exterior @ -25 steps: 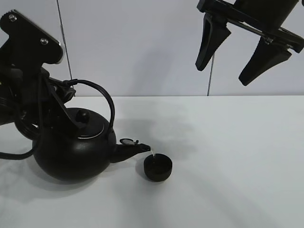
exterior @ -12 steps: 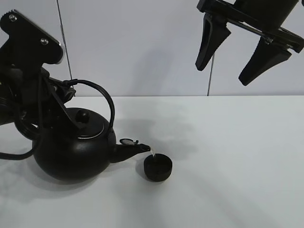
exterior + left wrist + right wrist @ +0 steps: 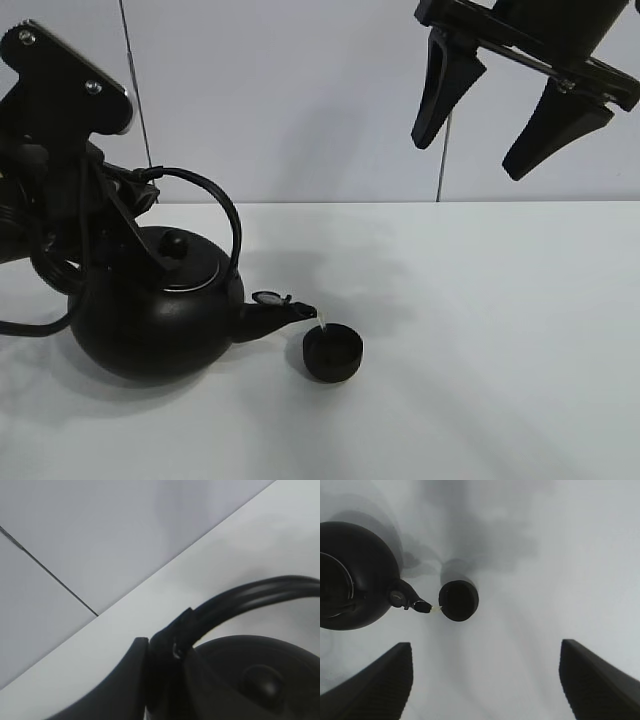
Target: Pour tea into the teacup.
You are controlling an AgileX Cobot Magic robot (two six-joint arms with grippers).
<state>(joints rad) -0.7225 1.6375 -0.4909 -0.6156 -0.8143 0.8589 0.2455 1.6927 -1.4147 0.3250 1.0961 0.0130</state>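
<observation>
The pour is under way, and the way to do it well is to hold the tilt of the kettle [image 3: 160,310] steady so the tea [image 3: 324,322] falls as a thin trickle from the spout [image 3: 285,313] onto the left part of the teacup's mouth, not over its rim. A sharper tilt would likely throw the stream past so small a cup; easing back too soon could make it dribble down the spout.

The left claw [image 3: 167,652] is clamped on the kettle's arched handle [image 3: 215,195], at its far-left end. The right claw [image 3: 512,100] hangs high over the right of the surface [image 3: 500,350] with its fingers apart, holding nothing.

The teacup [image 3: 333,354] is a small, low, round matte-black cup with no handle, standing upright near the middle of the white surface, just right of the spout tip and apart from it. The tea shows only as a short pale thread between spout and cup.
</observation>
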